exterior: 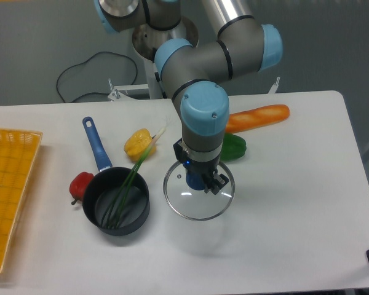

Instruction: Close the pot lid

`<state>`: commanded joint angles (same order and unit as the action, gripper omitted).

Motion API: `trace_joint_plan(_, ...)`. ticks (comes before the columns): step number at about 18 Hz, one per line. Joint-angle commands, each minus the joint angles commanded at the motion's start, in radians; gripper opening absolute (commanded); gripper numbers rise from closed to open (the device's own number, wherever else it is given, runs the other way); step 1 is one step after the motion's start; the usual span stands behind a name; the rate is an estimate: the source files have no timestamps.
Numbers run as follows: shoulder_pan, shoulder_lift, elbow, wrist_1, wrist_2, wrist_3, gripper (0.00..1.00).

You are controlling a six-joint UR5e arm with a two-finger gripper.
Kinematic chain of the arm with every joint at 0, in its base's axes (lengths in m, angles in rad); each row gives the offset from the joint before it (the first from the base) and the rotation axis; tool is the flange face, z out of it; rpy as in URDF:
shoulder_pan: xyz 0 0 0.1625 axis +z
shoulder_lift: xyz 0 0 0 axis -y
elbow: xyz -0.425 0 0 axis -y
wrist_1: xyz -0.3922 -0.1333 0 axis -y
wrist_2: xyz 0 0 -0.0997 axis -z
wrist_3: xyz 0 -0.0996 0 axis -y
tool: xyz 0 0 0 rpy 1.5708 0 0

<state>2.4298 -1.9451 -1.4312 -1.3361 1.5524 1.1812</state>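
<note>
Nearest the bottom of the frame is bare white tabletop (283, 246), with a dark corner of something poking in at the lower right edge. Just up from that, left of centre, sits the small round black saucepan (116, 201) with its long blue handle running up and to the left. It's open on top, and a thin green stalk (130, 181) leans out of it over the upper rim, pointing toward the upper right.

Right beside the pot, a bit right of centre, is the round clear glass lid (198, 191) with a thin metal rim. It looks level, and there's a soft shadow on the table below it, and it's lifted off the table. It's next to the pot, not on it. The two-finger gripper (202, 182) comes straight down over the middle of the lid, jaws drawn in narrow around the blue knob there, as far as I can make out.

At the far left edge is a flat yellow mesh basket (9, 184). A small red pepper (80, 184) touches the pot's left side. Further back are a yellow pepper (139, 143), a green pepper (234, 147) partly behind the arm, and an orange carrot (258, 117). Behind everything, a black cable (86, 77) loops on the grey floor at upper left.
</note>
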Motion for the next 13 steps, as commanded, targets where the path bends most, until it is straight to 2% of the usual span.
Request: trace_joint_plan(13,-0.003,0.0,0.003,0.002,0.029,-0.025,0.56)
